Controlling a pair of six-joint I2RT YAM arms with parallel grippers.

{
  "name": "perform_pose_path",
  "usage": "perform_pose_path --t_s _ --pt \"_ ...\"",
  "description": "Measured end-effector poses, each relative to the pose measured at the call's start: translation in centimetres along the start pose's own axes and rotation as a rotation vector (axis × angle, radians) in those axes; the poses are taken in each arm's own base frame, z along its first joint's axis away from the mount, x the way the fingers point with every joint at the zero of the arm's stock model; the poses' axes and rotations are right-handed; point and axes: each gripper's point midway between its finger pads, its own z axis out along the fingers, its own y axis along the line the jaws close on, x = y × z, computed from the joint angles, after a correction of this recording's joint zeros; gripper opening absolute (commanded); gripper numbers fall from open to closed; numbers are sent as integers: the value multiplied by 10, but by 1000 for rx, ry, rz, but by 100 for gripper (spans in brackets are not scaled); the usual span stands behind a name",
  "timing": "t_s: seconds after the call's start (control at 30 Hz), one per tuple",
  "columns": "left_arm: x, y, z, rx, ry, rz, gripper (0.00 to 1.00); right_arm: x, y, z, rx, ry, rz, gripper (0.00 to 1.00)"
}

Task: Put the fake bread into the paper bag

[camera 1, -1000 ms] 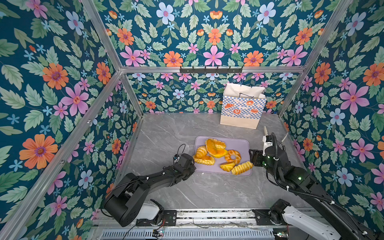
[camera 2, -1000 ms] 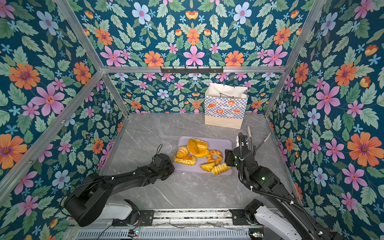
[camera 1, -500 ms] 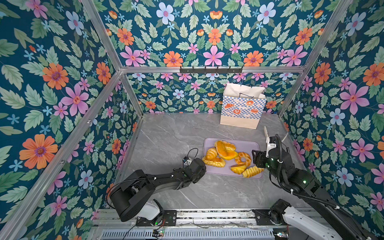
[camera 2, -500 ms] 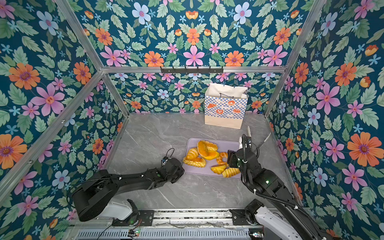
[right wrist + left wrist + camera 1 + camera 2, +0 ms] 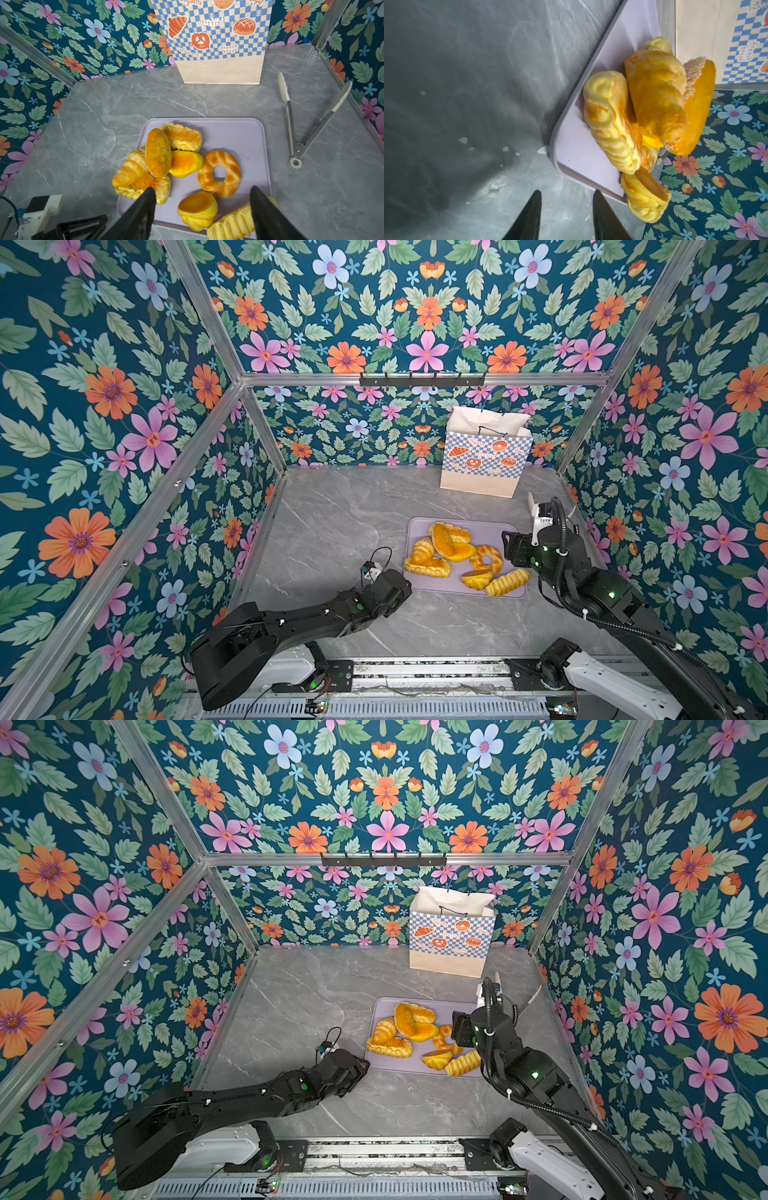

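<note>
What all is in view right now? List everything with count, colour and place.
tabletop: one, grey marble, cell floor
tray: one, lilac, on the tabletop
croissant: one, golden-brown, on the tray
sesame bun: one, orange-brown, atop the pile
ring pastry: one, orange-brown, on the tray
tarts: two, yellow with orange tops, on the tray
ridged loaves: three, pale yellow, on the tray
paper bag: one, cream with blue checks, upright at the back wall
tongs: one, metal with white tips, lying open beside the tray
hook rail: one, black, back wall
left gripper: one, black, open and empty by the tray's front-left corner
right gripper: one, black, open and empty at the tray's right side
</note>
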Motion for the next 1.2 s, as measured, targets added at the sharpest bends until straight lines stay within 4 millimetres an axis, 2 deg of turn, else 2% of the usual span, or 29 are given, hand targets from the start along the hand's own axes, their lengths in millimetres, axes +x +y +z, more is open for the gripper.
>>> perform_pose_path --t_s 0.13,0.2,0.3,0.4,0.43,0.47,0.57,0.73,0.87,1.0,1.2 --pt "-6 -40 -15 42 -23 93 47 -22 19 3 -27 9 -25 79" --pt "-13 -63 -25 54 -47 155 50 -40 31 8 -46 10 -31 79" --pt "-28 -99 -43 78 -101 247 56 -74 34 17 -47 11 5 78" --pt "-56 -124 -59 80 -171 319 58 -109 20 30 -38 2 80 77" --pt "-67 -128 -63 72 -196 336 74 -119 13 34 -32 1 109 77" --pt "-80 -132 -67 62 -220 357 79 -129 5 38 -25 -2 139 77" --pt "-118 -136 -79 38 -283 369 80 -151 -17 52 -3 -3 208 76" --pt "-173 -144 -96 -2 -378 420 82 -176 -58 76 29 4 319 70" --pt "-203 -155 -92 -24 -391 477 81 -183 -89 96 58 18 404 70" --pt "-225 -155 -75 -59 -364 508 79 -190 -94 116 42 28 418 70" --pt "-235 -151 -37 -68 -263 530 74 -190 -98 157 14 57 466 65"
